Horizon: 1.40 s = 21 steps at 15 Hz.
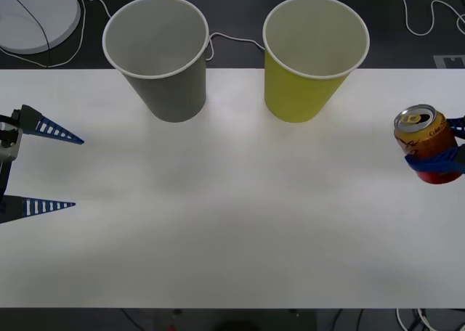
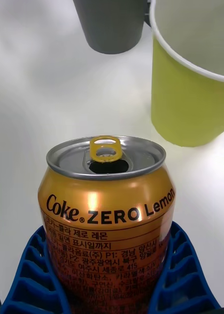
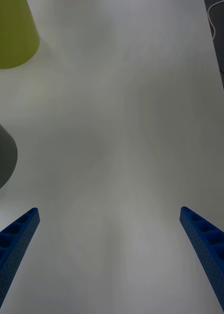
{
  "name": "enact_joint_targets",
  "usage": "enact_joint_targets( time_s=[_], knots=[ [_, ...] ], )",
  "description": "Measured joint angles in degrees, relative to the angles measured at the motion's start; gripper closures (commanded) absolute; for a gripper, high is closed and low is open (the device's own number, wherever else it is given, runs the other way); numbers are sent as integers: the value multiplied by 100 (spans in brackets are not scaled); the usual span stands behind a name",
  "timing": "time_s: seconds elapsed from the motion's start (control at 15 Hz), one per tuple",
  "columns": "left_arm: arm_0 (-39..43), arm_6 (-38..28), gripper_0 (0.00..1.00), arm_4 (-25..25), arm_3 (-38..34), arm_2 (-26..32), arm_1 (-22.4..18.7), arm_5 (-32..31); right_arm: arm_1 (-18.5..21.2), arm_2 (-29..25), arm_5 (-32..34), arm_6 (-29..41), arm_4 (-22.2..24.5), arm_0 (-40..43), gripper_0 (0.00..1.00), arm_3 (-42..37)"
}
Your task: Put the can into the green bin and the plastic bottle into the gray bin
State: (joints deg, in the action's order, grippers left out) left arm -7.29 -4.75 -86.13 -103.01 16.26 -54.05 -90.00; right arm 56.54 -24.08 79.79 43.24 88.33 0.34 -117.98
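Observation:
My right gripper [image 1: 438, 159] is shut on the can [image 1: 427, 143], an orange and red Coke Zero Lemon can with an open silver top, at the table's right edge. In the right wrist view the can [image 2: 107, 216] stands upright between the blue ribbed fingers [image 2: 183, 274]. The green bin [image 1: 312, 62] stands at the back, right of centre, to the left of the can; the gray bin [image 1: 161, 59] stands to its left. My left gripper [image 1: 76, 173] waits open at the table's left edge over bare table. The plastic bottle is out of view.
Both bins stand along the far edge of the white table [image 1: 232, 229]. Behind it lie white cables [image 1: 429, 19] and a round white disc [image 1: 36, 15] on a dark floor. In the left wrist view the green bin [image 3: 11, 34] and gray bin [image 3: 1, 157] show.

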Motion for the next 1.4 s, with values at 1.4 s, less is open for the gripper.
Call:
enact_joint_targets(
  time_s=[1.4],
  knots=[
    [0,0,0,0,0,0,0,0,248,3876,1023,1968,1418,-6047,100,2782]
  ],
)
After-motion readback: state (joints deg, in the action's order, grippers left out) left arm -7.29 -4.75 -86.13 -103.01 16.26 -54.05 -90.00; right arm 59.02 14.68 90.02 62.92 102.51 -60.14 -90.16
